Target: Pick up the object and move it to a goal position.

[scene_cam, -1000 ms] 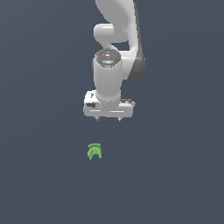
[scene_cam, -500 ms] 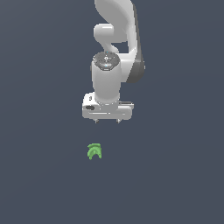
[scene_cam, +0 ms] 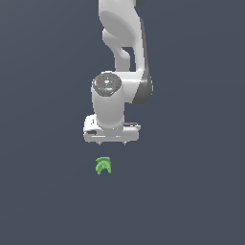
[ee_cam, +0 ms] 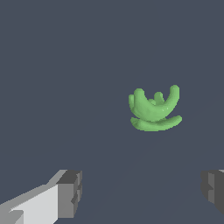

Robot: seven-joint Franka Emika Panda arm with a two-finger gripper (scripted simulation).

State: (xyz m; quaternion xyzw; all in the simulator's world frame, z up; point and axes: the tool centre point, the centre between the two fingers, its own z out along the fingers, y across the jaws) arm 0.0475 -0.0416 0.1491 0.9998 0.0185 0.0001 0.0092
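while our gripper (scene_cam: 111, 142) hangs with jaws spread wide and empty, the object (scene_cam: 103, 165) lies on the floor just beyond it, not between the fingers; descending here, we risk clipping or missing it.

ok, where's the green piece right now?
In the exterior view the green piece lies on the dark floor, just below the gripper and slightly toward that view's left, not touching it.
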